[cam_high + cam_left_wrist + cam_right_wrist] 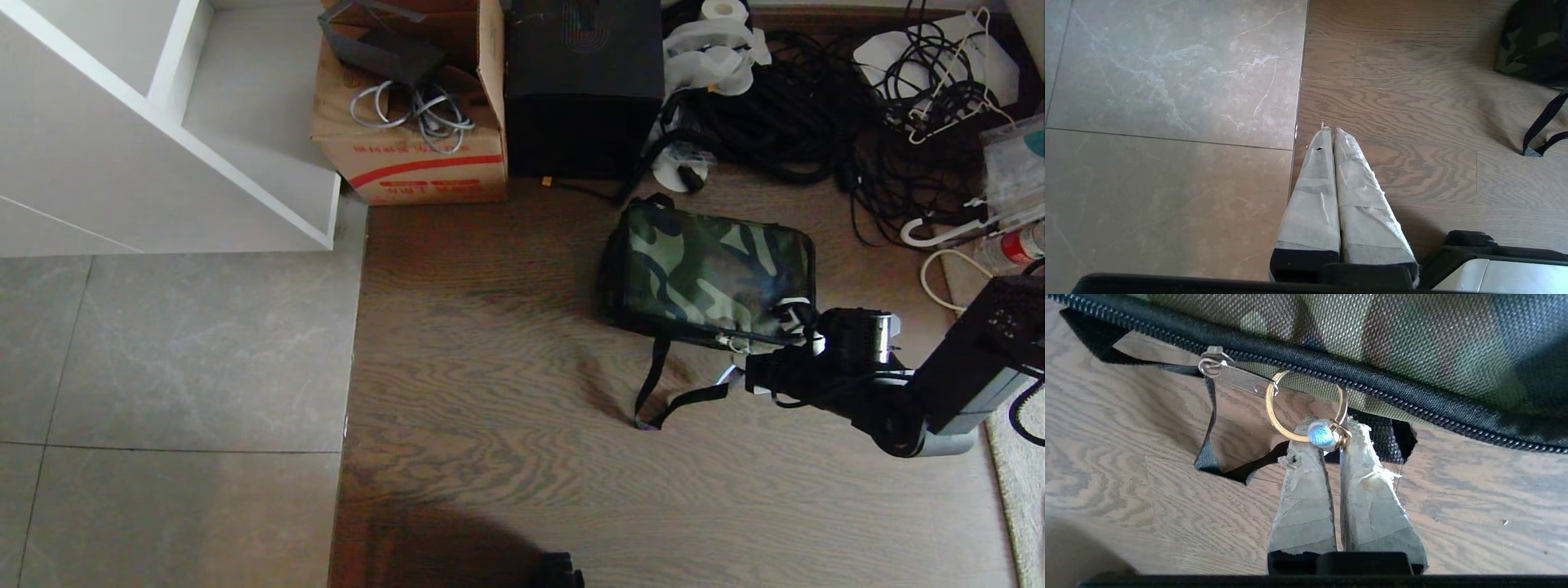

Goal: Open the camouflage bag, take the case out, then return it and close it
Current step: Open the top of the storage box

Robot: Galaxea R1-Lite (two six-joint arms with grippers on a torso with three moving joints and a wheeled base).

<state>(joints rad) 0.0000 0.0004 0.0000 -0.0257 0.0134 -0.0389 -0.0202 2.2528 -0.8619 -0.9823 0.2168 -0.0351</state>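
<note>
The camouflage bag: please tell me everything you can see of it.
The camouflage bag is a soft rectangular bag of woven green, brown and black fabric, lying flat and zipped shut on the wooden floor. Its black strap trails loose in front. A gold ring hangs from the silver zipper pull; the right end effector is shut on this ring.

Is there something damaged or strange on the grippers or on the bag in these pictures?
Yes. The tape wrapped on the right gripper is frayed and torn at the fingertips, which pinch the gold ring on the zipper pull of the camouflage bag. The left gripper also has worn tape. The bag's strap lies loose on the floor.
</note>
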